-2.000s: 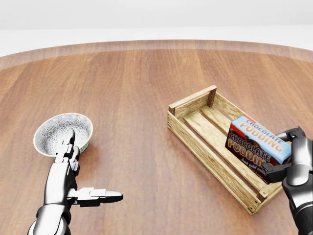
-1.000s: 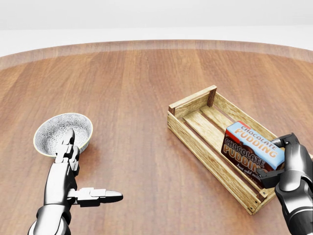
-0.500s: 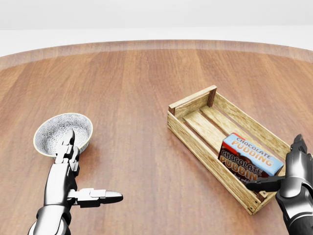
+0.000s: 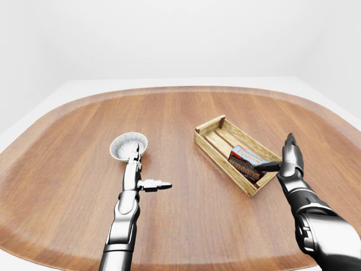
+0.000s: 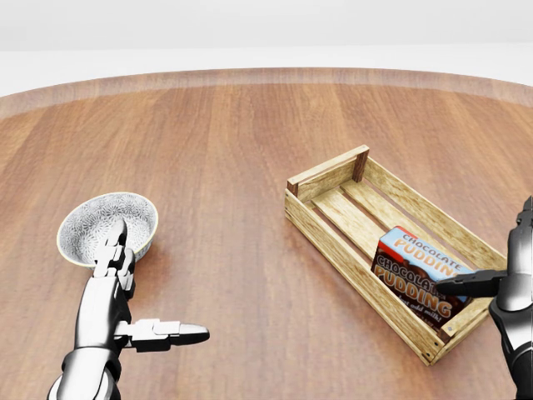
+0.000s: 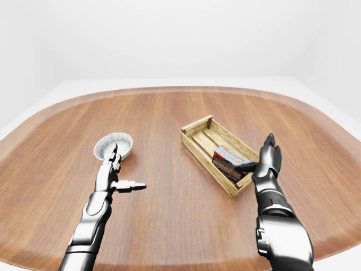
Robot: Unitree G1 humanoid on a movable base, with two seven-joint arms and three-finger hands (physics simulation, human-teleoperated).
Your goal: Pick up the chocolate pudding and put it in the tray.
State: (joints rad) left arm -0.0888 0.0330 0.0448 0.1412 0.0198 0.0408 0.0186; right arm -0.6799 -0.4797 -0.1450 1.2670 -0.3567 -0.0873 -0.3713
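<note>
Bright, even, diffuse render light. Only faint soft shadows under the tray [image 5: 333, 237] and bowl [image 5: 87, 229] on the worktop [image 5: 225, 150]. Pale sheen along the worktop's rim at 12 o'clock. Sharp throughout, no blur. Wide-angle bowing of the rim in both eye views.

- A broad wooden table [image 4: 186, 214] fills most of each view; its top is reddish-brown, with the grain running away from the camera.
- The table's edge is rounded and curves across the top of the eye views.
- Past the edge lies a pale, whitish floor [image 4: 73, 87].
- Plain white walls [image 4: 169, 34] rise behind it.
- The light is soft and even.
</note>
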